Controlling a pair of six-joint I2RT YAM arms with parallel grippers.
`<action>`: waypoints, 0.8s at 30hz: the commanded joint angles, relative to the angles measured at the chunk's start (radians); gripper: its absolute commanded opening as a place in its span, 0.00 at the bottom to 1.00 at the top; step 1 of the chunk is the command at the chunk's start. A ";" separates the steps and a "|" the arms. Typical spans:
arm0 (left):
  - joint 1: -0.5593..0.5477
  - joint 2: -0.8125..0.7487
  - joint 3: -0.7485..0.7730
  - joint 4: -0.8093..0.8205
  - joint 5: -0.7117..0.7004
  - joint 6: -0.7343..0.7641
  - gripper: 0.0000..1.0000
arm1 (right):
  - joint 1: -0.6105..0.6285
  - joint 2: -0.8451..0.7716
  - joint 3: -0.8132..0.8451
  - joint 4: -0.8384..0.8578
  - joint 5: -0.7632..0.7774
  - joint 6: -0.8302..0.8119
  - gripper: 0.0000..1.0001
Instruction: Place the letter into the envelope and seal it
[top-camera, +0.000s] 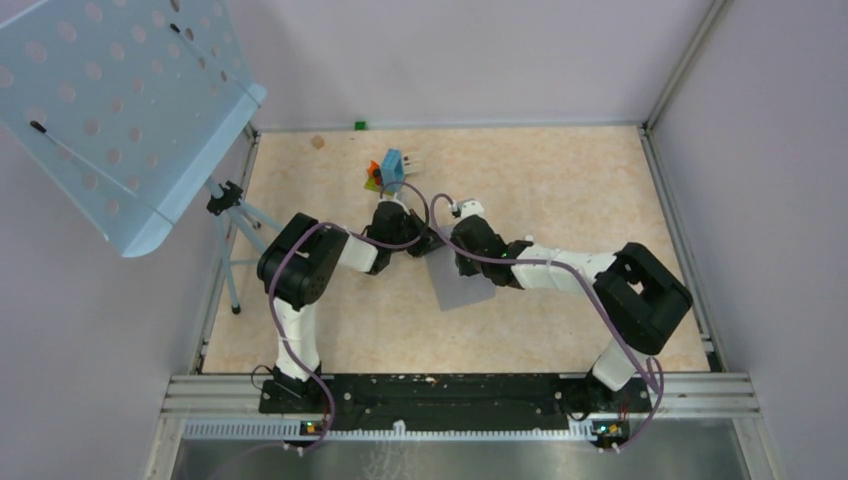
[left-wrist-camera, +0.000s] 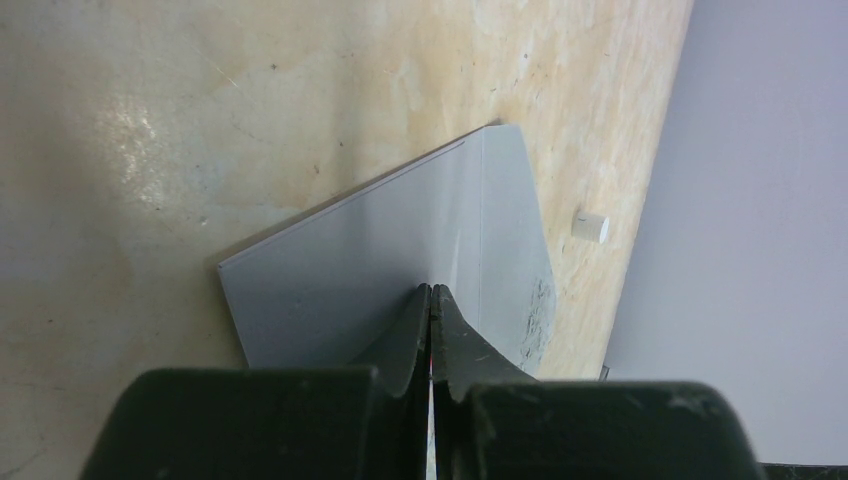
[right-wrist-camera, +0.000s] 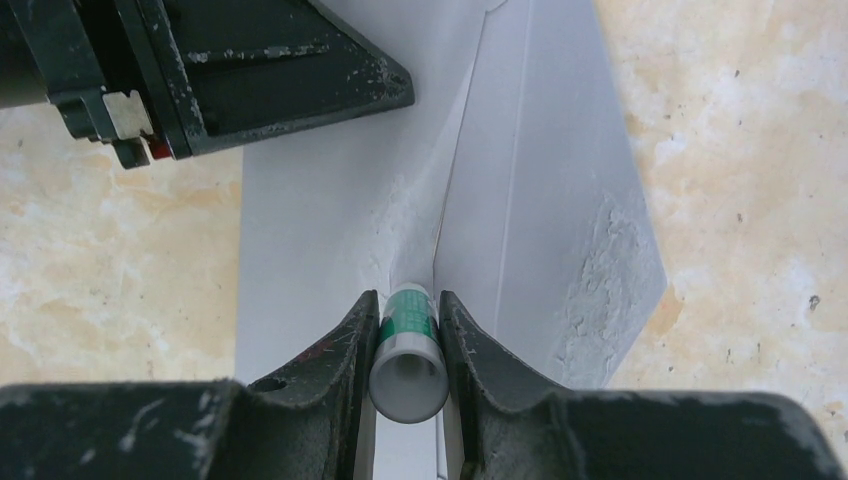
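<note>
1. Envelope (top-camera: 462, 283): flat on tabletop (top-camera: 560, 190), flap open.
2. Left gripper (left-wrist-camera: 431, 293): clenched, empty, tips on envelope.
3. Right gripper (right-wrist-camera: 408, 299): grasping glue stick (right-wrist-camera: 408, 350), its tip at envelope's flap crease.

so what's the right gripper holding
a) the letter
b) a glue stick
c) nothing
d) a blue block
b: in the right wrist view the right gripper is clamped on a white, green-banded glue stick whose tip touches the envelope.
</note>
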 joint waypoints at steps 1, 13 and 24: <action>0.025 0.025 -0.032 -0.147 -0.096 0.039 0.00 | 0.025 -0.008 -0.060 -0.176 -0.030 0.011 0.00; 0.025 0.030 -0.024 -0.152 -0.091 0.041 0.00 | 0.031 -0.032 -0.097 -0.138 -0.006 0.018 0.00; 0.025 0.031 -0.030 -0.153 -0.085 0.041 0.00 | 0.034 0.003 -0.066 -0.005 0.067 0.030 0.00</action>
